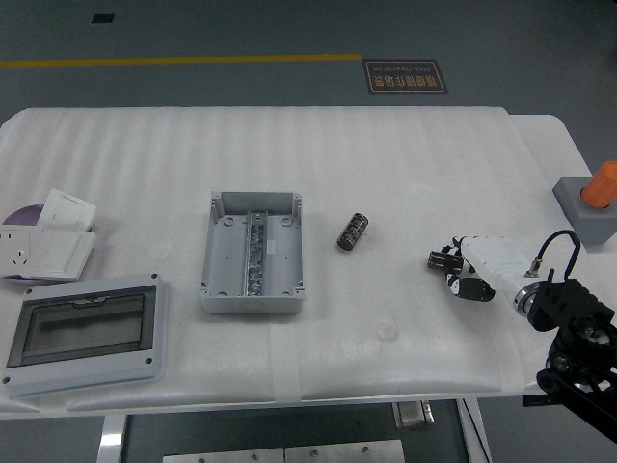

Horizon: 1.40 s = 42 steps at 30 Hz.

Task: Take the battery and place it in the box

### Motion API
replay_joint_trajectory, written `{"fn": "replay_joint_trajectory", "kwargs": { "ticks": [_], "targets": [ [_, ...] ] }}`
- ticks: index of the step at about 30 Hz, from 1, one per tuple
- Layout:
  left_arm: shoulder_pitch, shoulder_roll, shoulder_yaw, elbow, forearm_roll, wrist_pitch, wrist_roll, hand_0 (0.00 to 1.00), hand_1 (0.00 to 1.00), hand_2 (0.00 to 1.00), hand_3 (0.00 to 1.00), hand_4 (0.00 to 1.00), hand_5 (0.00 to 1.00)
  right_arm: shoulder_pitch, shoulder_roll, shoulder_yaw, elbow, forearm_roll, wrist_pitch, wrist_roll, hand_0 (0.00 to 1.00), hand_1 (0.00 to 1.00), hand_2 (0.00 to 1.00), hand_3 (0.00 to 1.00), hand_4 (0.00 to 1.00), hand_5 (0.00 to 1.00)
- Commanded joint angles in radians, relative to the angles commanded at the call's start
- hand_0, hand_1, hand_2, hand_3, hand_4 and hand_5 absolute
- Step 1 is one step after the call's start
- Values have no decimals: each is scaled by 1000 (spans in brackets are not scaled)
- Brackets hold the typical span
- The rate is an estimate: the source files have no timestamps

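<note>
A small dark cylindrical battery (352, 231) lies on its side on the white table, right of the open grey box (253, 253). The box holds a metal rail down its middle. My right hand (461, 267), white with black fingertips, comes in from the lower right and hovers over the table, a hand's length right of the battery and slightly nearer. Its fingers hold another small dark cylinder. The left arm is out of view.
A grey lid with a clear window (85, 331) lies at the front left. White socket plates and a purple disc (48, 238) sit at the left edge. A grey block with an orange button (590, 204) stands at the right edge.
</note>
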Motion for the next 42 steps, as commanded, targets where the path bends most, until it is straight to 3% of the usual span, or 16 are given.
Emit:
{"fn": "replay_joint_trajectory", "kwargs": {
  "ticks": [15, 16, 33, 34, 42],
  "targets": [
    [-1, 0, -12, 1, 16, -1, 6, 637, 673, 588, 550, 656, 445, -4, -3, 0, 11, 17, -22, 13, 353, 476, 606, 738, 465, 316],
    [-1, 0, -13, 1, 17, -1, 6, 637, 672, 587, 550, 648, 453, -4, -4, 0, 12, 19, -24, 15, 357, 488, 614, 766, 559, 385],
    [-2, -2, -18, 1, 25, 0, 9, 637, 673, 580, 548, 625, 463, -7, -7, -2, 21, 16, -39, 11, 355, 481, 606, 778, 602, 440],
    [-2, -2, -18, 1, 25, 0, 9, 636, 672, 574, 546, 596, 464, -7, -7, -2, 21, 15, -39, 11, 359, 492, 612, 784, 662, 512],
    [-3, -1, -21, 1, 27, 0, 10, 635, 672, 572, 545, 576, 467, -12, -11, -16, 29, 14, -34, 7, 361, 493, 613, 789, 676, 522]
  ]
}}
